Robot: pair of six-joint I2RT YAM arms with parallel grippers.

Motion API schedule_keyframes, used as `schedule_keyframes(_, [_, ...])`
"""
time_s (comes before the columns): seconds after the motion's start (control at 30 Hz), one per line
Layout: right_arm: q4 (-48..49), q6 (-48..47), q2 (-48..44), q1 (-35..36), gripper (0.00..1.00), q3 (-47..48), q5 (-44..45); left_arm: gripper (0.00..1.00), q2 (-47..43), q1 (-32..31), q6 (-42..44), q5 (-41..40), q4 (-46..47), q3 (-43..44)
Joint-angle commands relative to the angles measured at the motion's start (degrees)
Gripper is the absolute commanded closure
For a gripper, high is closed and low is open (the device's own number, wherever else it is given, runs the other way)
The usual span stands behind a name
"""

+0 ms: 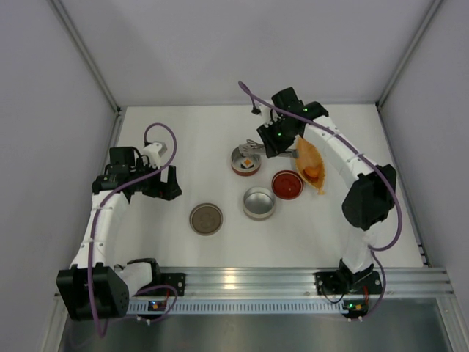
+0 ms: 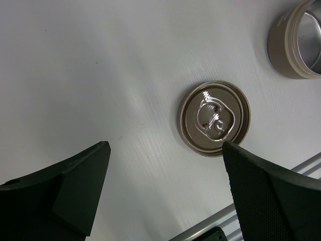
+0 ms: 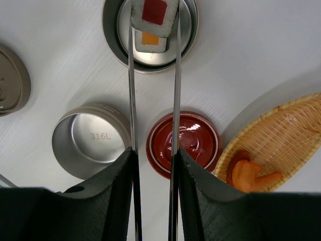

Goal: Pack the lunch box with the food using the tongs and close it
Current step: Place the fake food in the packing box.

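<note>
The left gripper (image 2: 164, 150) hangs spread wide to the left of the lid (image 2: 213, 118), apparently placed there for the later closing step. The right gripper (image 3: 153, 155) squeezes the tongs (image 3: 176, 90), whose tips pinch a white block (image 3: 154, 12) over the tin (image 3: 111, 35), ready for release. Orange chunks (image 3: 251, 173) wait in the tray (image 3: 296, 130).

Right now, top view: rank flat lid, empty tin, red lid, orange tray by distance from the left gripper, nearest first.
1. flat lid, just right of the left gripper.
2. empty tin, centre.
3. red lid, right of centre.
4. orange tray, far right.
</note>
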Motion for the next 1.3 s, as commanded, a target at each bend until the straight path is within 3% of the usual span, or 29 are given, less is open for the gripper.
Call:
schedule_keyframes(0.0, [1.9,0.4,0.4,1.0,0.8,4.4,0.7,0.02,-0.1,0.2,-0.1,0.9,1.2,0.3])
schedule_keyframes(0.3, [1.9,0.5,2.7,1.6,0.76,5.1,0.9,0.02,-0.2,0.1,0.1,0.9,1.4,0.1])
schedule_keyframes(1.27, [8.2,-1.3,3.4,1.7,0.76,0.7,-0.1,0.02,-0.7,0.2,0.6,0.0,1.5,-0.7])
